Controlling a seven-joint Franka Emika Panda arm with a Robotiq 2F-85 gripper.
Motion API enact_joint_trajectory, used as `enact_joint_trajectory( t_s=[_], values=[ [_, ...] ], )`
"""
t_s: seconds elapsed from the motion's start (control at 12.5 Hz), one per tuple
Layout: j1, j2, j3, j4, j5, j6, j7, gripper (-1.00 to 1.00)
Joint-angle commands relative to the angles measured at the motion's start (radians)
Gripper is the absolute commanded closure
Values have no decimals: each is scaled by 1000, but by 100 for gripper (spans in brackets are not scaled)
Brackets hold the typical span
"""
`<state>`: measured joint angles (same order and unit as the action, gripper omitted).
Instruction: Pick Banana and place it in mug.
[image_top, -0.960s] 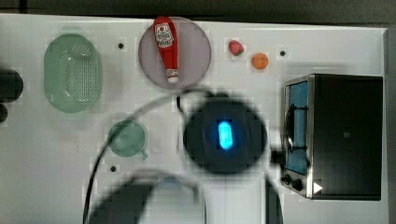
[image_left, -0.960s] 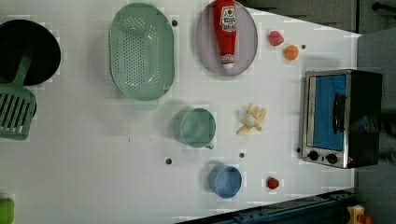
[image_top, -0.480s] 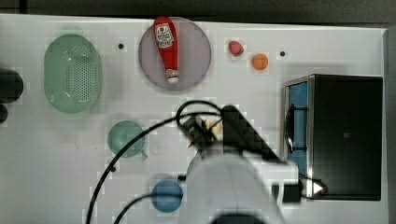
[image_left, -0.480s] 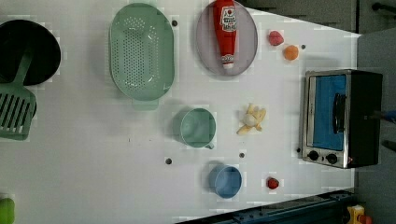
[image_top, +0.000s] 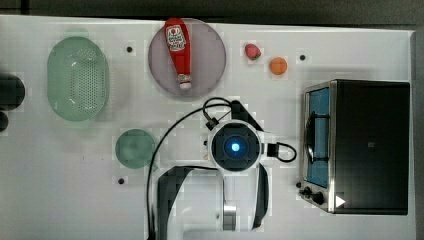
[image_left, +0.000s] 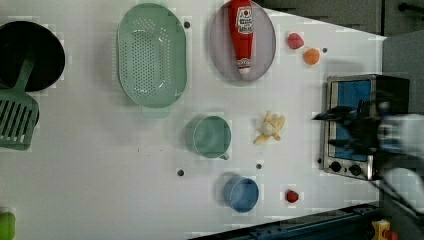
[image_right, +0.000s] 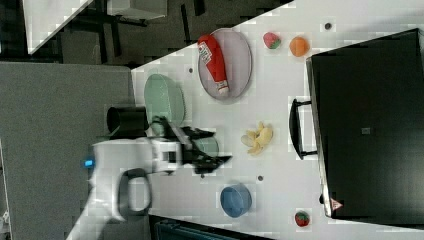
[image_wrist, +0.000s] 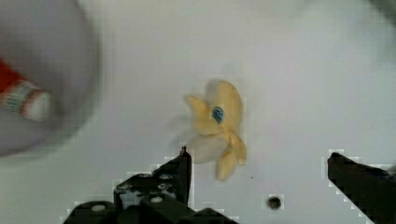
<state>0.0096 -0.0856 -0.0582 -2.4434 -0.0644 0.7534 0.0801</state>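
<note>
The pale yellow banana (image_wrist: 219, 126) lies on the white table, just ahead of my open gripper (image_wrist: 258, 156) and nearer to one of its fingers (image_wrist: 180, 170). Nothing is between the fingers. In the left view the banana (image_left: 270, 127) sits to the right of the teal-green mug (image_left: 211, 137), with the gripper (image_left: 325, 131) blurred further right. In the top view the arm's wrist (image_top: 235, 147) hangs over the banana's spot, to the right of the mug (image_top: 135, 148). In the right view the gripper (image_right: 221, 148) is in front of the mug (image_right: 207, 145), left of the banana (image_right: 257, 137).
A grey plate (image_top: 210, 45) holds a red ketchup bottle (image_top: 178, 50). A pale green strainer (image_top: 77, 77) stands at the top view's left, and a toaster oven (image_top: 360, 145) at the top view's right. A blue cup (image_left: 241, 193), a strawberry (image_top: 252, 51) and an orange (image_top: 278, 65) lie around.
The arm has come down over the banana's spot. It has come into the left view from the right. The fingers have stayed open.
</note>
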Motion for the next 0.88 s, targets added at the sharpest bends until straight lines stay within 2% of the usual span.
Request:
enact_joint_trajectory(
  t_s=[0.08, 0.48, 0.88],
  values=[
    [-8, 34, 10, -55, 12, 150, -14, -100],
    [-8, 263, 10, -50, 20, 312, -14, -100],
    [-8, 395, 18, -49, 20, 461, -14, -100]
  ],
)
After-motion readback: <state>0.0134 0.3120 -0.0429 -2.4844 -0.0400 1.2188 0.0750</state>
